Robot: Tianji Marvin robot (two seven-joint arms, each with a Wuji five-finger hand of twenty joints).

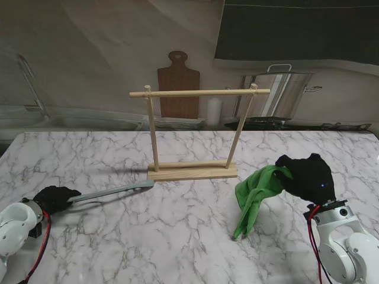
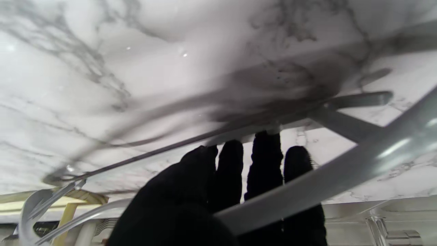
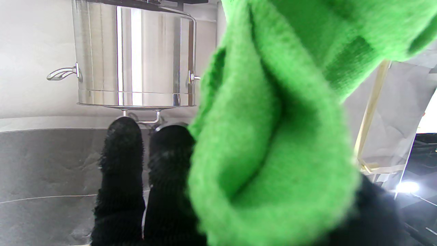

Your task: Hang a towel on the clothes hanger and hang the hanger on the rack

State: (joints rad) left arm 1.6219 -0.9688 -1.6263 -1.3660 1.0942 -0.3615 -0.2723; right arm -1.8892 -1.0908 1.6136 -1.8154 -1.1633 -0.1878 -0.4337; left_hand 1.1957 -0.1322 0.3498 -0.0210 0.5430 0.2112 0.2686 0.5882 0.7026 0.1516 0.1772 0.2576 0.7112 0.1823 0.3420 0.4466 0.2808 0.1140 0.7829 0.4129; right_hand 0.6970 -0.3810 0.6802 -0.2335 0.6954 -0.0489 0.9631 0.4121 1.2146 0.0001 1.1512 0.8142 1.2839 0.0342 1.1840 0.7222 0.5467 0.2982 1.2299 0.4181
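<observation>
Stand cam: wooden rack sits mid-table. Left of its base, the left hand is closing on one end of the grey hanger, which lies low w/ its far tip almost touching the base. Right of the rack, the right hand grips the green towel, bunched and dangling to the table.

Left wrist cam: fingers closing round hanger bars, blurry tho.

Right wrist cam: towel clamped in hand, steel pot behind.

Imo we're at the draping step; next needs hanger lifted and towel fed over its bar.
</observation>
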